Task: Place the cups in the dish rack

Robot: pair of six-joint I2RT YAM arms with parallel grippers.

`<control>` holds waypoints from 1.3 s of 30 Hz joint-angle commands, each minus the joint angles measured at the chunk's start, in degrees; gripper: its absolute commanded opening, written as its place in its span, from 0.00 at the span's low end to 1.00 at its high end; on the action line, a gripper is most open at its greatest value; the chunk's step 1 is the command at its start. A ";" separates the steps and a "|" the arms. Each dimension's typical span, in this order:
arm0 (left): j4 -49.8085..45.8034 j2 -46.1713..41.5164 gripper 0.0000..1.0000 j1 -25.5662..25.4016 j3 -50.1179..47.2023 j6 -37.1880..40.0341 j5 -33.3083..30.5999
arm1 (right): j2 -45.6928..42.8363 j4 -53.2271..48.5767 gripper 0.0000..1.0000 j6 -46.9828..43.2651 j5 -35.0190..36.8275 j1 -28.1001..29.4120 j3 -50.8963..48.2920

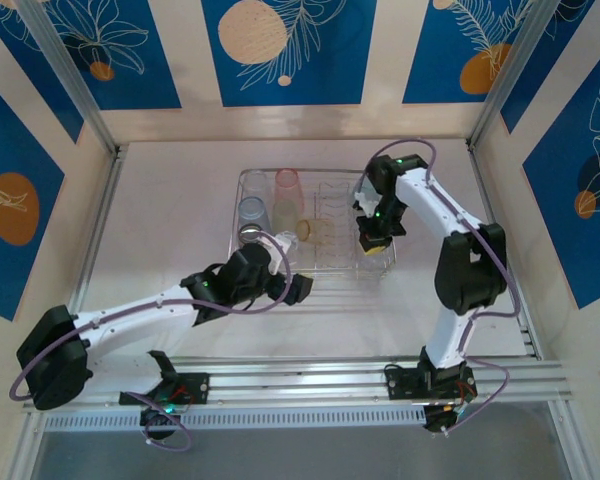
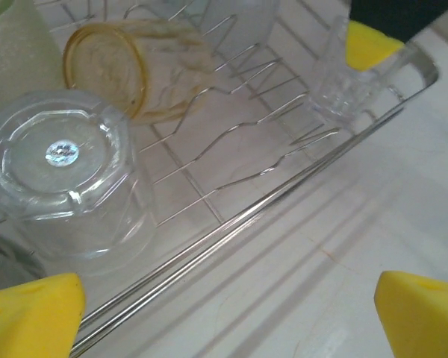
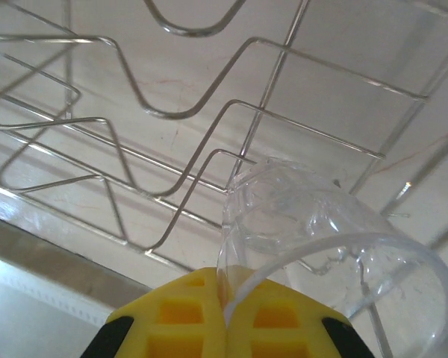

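Over dish rack's (image 1: 335,225) right end, R hand (image 3: 225,298) grips clear cup's (image 3: 313,224) rim; L hand (image 2: 228,317) released near upturned cup (image 2: 63,175).

Clear cup (image 3: 306,224): rim is cut off by the bottom edge;
Pale green cup (image 2: 11,52): cropped at the top left corner;
Left pincer (image 2: 228,313): pads are cut by the bottom edge

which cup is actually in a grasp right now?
The clear cup pinched at its rim by the right hand, above the dish rack wires. The amber cup and the upturned clear cup sit free in the rack.
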 commanded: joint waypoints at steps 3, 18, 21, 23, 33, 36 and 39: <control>19.53 -9.78 1.00 -0.48 -6.95 9.56 9.99 | -12.24 2.30 0.00 3.95 -12.16 -6.31 1.83; 41.37 2.80 0.98 2.90 6.09 17.55 36.59 | -25.56 12.07 0.00 4.37 -52.95 -7.43 3.24; 51.47 6.72 0.94 5.88 7.63 10.27 41.66 | -27.27 11.44 0.00 3.81 -56.48 -7.10 3.37; 58.39 8.95 0.93 7.35 8.17 5.06 42.90 | -28.25 10.64 0.00 3.22 -57.62 -7.04 3.41; 56.53 7.76 0.93 8.57 7.97 6.76 39.63 | -30.90 6.80 0.00 0.89 -56.79 -10.51 1.06; 51.25 5.27 0.93 8.51 6.91 10.16 36.43 | -31.23 6.33 0.00 0.45 -57.39 -11.32 0.36; 47.31 3.21 0.93 8.58 5.86 12.82 32.61 | -31.72 6.36 0.00 0.66 -57.36 -11.40 0.24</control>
